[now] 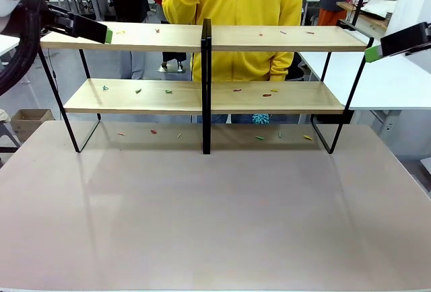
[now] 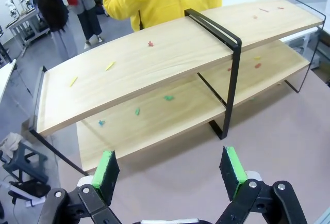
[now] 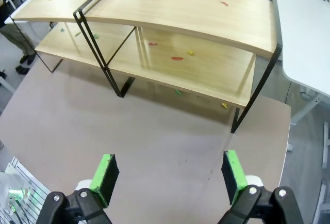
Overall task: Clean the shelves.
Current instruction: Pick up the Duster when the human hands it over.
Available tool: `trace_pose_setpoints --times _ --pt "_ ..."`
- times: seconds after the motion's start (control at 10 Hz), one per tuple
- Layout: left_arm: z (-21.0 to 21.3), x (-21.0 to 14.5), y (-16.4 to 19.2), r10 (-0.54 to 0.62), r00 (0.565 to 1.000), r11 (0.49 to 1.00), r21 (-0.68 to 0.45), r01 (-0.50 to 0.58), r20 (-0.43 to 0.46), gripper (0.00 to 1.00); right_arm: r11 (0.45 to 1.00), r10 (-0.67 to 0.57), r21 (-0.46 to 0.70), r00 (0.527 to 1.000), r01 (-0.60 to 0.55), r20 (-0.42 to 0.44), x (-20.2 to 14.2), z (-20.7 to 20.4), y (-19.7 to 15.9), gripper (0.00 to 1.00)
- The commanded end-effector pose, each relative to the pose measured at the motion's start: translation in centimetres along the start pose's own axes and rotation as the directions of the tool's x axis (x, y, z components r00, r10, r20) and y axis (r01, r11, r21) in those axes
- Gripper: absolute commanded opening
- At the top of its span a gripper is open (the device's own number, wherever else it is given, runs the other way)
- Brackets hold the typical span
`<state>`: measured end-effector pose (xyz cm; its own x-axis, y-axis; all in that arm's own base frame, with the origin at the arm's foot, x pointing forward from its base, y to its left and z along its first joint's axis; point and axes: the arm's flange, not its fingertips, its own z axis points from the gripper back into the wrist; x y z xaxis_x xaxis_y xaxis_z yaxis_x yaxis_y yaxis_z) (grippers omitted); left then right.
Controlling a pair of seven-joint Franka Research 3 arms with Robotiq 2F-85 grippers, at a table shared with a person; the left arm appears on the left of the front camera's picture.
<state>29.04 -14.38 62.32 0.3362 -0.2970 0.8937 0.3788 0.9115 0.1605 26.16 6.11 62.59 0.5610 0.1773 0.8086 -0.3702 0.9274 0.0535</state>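
The shelves are two long light-wood boards in a thin black frame with a central black post, standing at the far side of the table. Small coloured scraps lie on both boards and on the table under them. My left gripper hangs open and empty above the table, off the shelves' left end; a green fingertip shows at the top board's left edge. My right gripper is open and empty too, off the shelves' right end, with its green fingertip beside the frame.
A person in a yellow hoodie stands behind the shelves with a hand raised at the chest. A small teal thing lies behind the lower board. A white table adjoins on the right. The brown tabletop stretches out in front.
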Motion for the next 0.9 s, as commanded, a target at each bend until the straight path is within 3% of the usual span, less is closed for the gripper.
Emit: trace_pose_setpoints --times 0.0,0.2,0.8 --pt "2.07 -10.44 -0.27 0.006 1.000 1.000 -0.002 -0.006 0.017 1.00 0.999 -0.030 -0.010 0.999 0.031 0.037 -3.88 0.48 1.14 1.00" --pt "2.01 -10.54 -0.08 0.005 1.000 1.000 -0.003 -0.005 0.024 1.00 1.000 -0.008 0.002 0.997 0.008 0.080 -3.83 1.14 1.57 1.00" --pt "1.60 -10.68 0.30 -0.002 1.000 1.000 -0.019 0.002 0.021 1.00 1.000 -0.012 0.004 0.996 0.011 0.088 -3.47 0.56 1.79 1.00"
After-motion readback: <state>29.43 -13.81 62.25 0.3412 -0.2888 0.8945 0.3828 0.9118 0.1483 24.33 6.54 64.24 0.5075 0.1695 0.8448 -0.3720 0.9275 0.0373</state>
